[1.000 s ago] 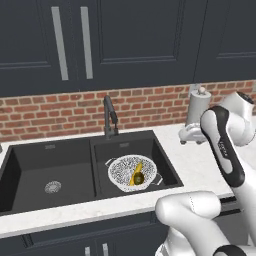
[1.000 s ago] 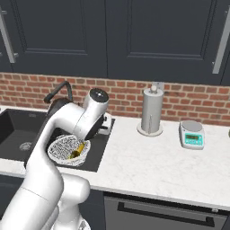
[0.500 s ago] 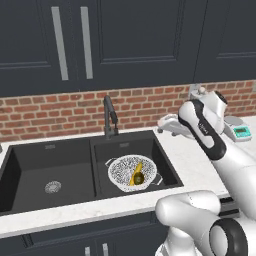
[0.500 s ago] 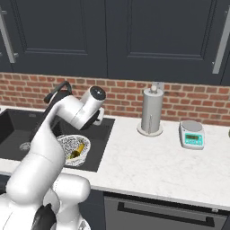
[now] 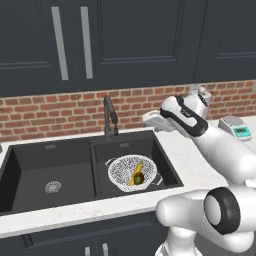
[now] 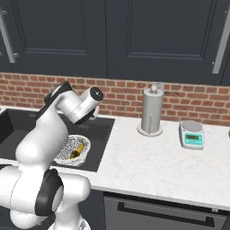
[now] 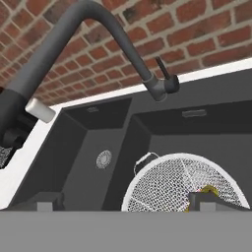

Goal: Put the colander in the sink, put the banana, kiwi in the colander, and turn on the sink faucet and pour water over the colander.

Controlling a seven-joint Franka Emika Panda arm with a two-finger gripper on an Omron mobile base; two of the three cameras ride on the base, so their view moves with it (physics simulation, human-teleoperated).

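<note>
The white, dotted colander (image 5: 131, 173) is sitting in the small side of the black sink (image 5: 30, 160). Inside, the yellow banana (image 5: 136, 171) is pointing toward the brick wall, the kiwi (image 5: 138, 178) touching it. The hand (image 5: 150, 119) is hanging open near the sink faucet (image 5: 109, 117).

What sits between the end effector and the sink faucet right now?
Nothing: in the left base view, bare brick wall shows between the open end effector and the sink faucet.
</note>
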